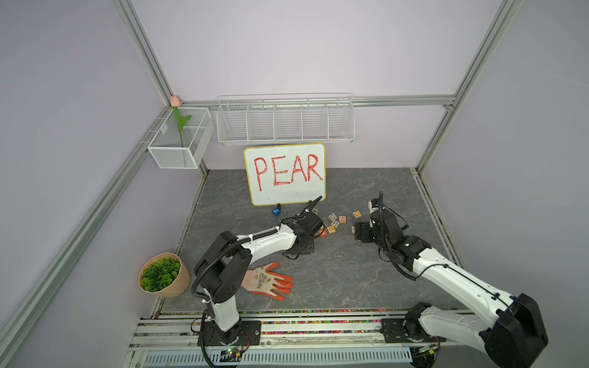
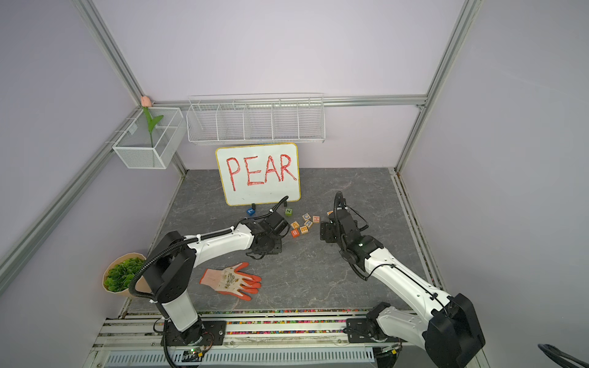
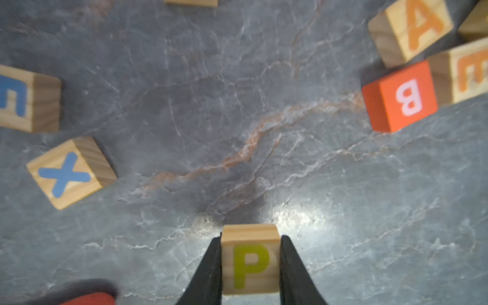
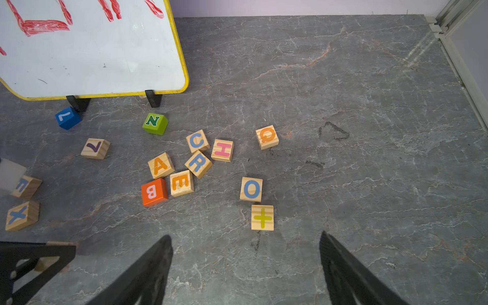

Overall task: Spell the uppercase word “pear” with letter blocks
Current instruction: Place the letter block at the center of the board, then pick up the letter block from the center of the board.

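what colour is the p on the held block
Yellow-green; the P block shows best in the left wrist view.

The place is a robotics lab test cell. An aluminium frame (image 1: 149, 60) of slotted bars holds plain lavender panels (image 1: 302, 47) around a stone-patterned tabletop (image 1: 334, 274). The left arm (image 1: 267, 243) and the right arm (image 1: 446, 274) are bolted to a metal rail (image 1: 318, 331) at 6 o'clock, with exposed cables and a circuit board (image 1: 234, 352) below.

The other objects look like staged props:
- a whiteboard (image 1: 287, 194) at 12 o'clock, with a wire rack (image 1: 285, 122) above it
- a mesh box (image 1: 178, 156) holding a tulip (image 1: 174, 101) at 10 o'clock
- a potted plant (image 1: 159, 274) and a work glove (image 1: 264, 280) near 8 o'clock
- letter blocks (image 4: 182, 183) near the centre
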